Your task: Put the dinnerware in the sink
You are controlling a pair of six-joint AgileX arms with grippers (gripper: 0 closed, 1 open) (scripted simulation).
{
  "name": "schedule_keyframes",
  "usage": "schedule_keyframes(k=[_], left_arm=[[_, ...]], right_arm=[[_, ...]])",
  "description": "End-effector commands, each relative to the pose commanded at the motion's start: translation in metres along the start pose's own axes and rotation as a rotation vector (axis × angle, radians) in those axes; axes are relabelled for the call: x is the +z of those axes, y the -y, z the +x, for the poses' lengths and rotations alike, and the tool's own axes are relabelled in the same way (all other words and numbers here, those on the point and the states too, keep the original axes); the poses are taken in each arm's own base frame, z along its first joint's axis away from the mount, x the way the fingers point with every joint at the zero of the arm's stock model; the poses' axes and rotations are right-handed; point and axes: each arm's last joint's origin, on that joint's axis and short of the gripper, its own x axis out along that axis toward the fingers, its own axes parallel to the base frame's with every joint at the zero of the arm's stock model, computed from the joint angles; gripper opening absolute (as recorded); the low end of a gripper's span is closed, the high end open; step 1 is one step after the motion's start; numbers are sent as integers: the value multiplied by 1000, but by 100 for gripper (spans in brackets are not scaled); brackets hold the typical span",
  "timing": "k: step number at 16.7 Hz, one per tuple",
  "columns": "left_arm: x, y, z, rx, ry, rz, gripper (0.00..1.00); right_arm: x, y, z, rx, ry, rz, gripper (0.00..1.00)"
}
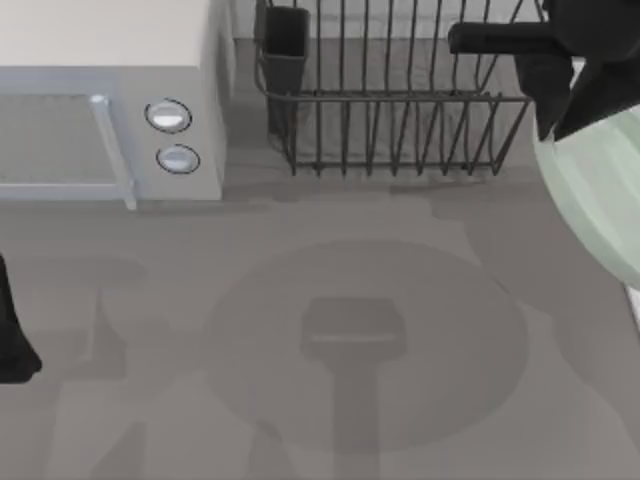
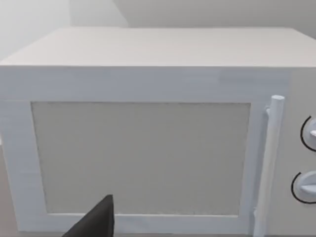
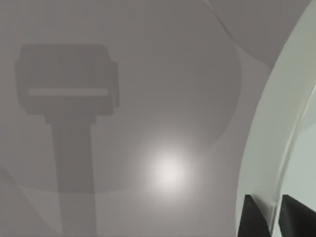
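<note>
Clamping the plate's rim, the right gripper [image 3: 269, 217] has its two dark fingers closed to a narrow gap with the pale green edge of the plate [image 3: 266, 148] running between them, as the right wrist view shows. In the top view the same gripper [image 1: 560, 90] sits at the far right, beside the dish rack [image 1: 390, 110], and the plate [image 1: 590, 190] hangs below it, lifted off the table and extending past the right edge of view. The plate's broad face appears tilted rather than flat.

A pale strip at the right border, just under the plate, may be the sink rim [image 1: 632, 300]; this cannot be confirmed. If so, the carry is nearly complete and the remaining move is a short lowering to the right.

The table [image 1: 350, 330] is bare grey, carrying the shadows of plate and arm. The microwave [image 1: 110, 110] stands at the back left. The left gripper [image 1: 15, 340] is parked at the left edge, facing the microwave door [image 2: 140, 158]; its finger spacing cannot be told.
</note>
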Motion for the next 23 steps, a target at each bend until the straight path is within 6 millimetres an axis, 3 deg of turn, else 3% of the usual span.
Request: schedule_keyframes(k=[2,7,9,11,14,17,20,23], left_arm=[[0,0,0,0,0,0,100],[0,0,0,0,0,0,100],[0,0,0,0,0,0,100],[0,0,0,0,0,0,100],[0,0,0,0,0,0,100],[0,0,0,0,0,0,100],[0,0,0,0,0,0,100],[0,0,0,0,0,0,100]], right_arm=[[-4,3,-10,2,5,0,0],[-4,2,-10,2,3,-4,0],[8,8,-5,-2,0,-4,0],[34,22,7,-9,-4,-5,0],[88,59,46,-26,-32,-7,0],[137,117,104,-37,-80,-8,0],[159,176,140,-35,-88,-9,0],[164,201,153,-34,-85,-9,0]])
